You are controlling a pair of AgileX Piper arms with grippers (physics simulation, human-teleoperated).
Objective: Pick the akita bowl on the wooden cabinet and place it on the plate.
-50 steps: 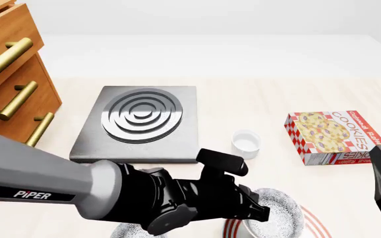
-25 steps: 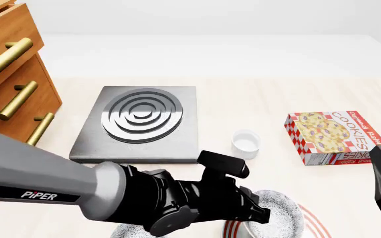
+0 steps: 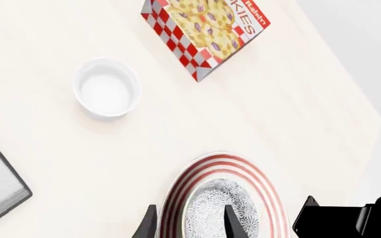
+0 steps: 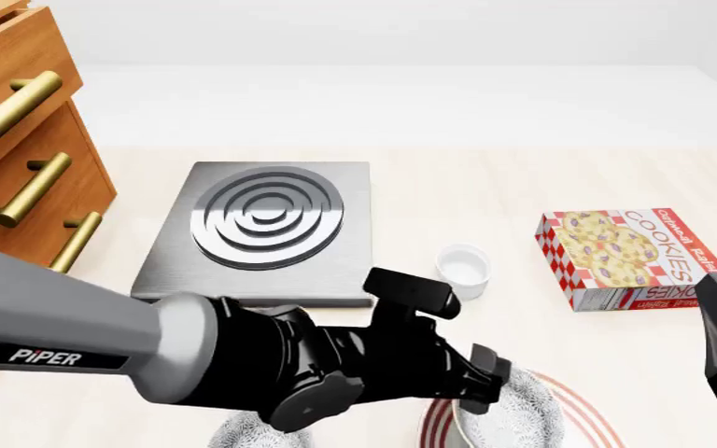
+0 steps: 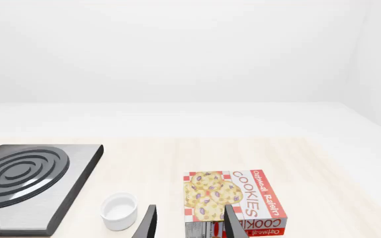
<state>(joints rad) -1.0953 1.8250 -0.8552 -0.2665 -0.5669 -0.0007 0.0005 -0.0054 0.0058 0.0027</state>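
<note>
akita bowl [image 3: 210,210] upright, mouth up, seated on plate [image 3: 265,188] at lower frame | left claw [image 3: 188,223] parted astride its rim | cup [image 4: 463,270], cookie box [image 4: 620,257] beyond | right claw [image 5: 189,223] spread, empty

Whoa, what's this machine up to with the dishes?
The left arm's tool is above a speckled akita bowl that sits on the red-ringed plate. Its fingers straddle the bowl's rim, with no clear squeeze. The right arm's tool hangs open and idle over the cookie box. A small white cup and a grey stove slab sit nearby.
</note>
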